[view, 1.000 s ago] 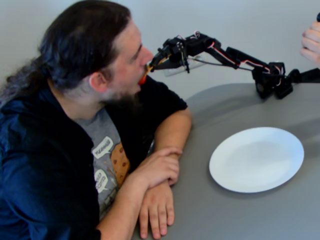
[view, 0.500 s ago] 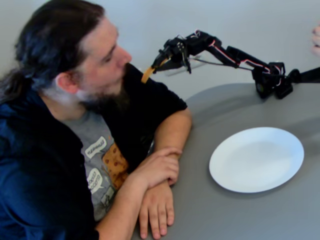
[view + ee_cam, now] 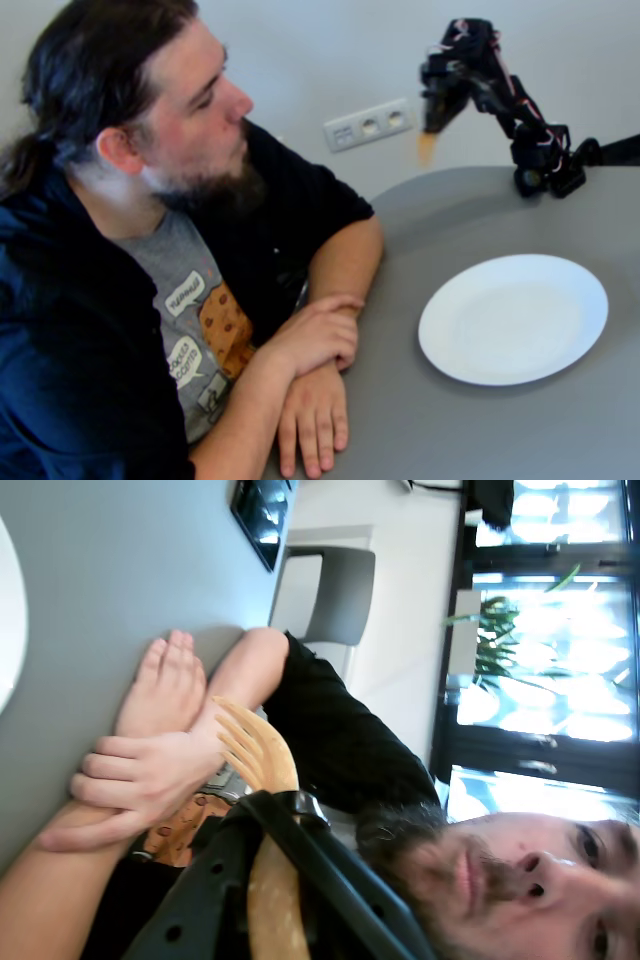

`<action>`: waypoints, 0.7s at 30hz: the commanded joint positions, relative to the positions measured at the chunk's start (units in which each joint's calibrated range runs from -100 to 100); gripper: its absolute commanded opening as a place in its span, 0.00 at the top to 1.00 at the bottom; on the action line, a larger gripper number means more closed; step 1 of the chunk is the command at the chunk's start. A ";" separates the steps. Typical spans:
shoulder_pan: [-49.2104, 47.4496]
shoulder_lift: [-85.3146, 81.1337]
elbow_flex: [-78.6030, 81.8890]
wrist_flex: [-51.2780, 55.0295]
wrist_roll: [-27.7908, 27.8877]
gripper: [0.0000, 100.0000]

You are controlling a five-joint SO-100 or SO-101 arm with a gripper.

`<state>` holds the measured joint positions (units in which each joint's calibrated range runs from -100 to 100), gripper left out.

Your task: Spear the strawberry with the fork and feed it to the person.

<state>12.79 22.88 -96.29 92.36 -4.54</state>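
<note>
- Arm has pulled back from the person (image 3: 150,130) and folded up over the table's (image 3: 420,440) far edge; strawberry not visible (gone off the tines).
- Gripper (image 3: 262,810) clamped on the fork (image 3: 255,755), tines bare, pointing down.
- Plate (image 3: 513,318) near the table's right edge, empty.

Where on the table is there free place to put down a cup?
Bare grey table lies in front of the white plate, and between the plate and the arm's base. The left edge is crowded by the person's crossed arms.
</note>
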 commanded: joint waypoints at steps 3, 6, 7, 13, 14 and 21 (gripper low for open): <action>-2.79 -9.46 -1.37 7.38 0.18 0.98; -4.28 -14.20 -0.47 7.46 0.03 0.98; -4.65 -15.22 -0.29 7.55 0.03 0.98; -5.77 -18.35 3.32 7.64 0.13 0.98; -5.77 -20.47 3.50 7.64 0.13 0.98; -6.22 -64.09 73.29 -2.98 1.13 0.98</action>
<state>6.58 -23.89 -56.79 97.68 -4.01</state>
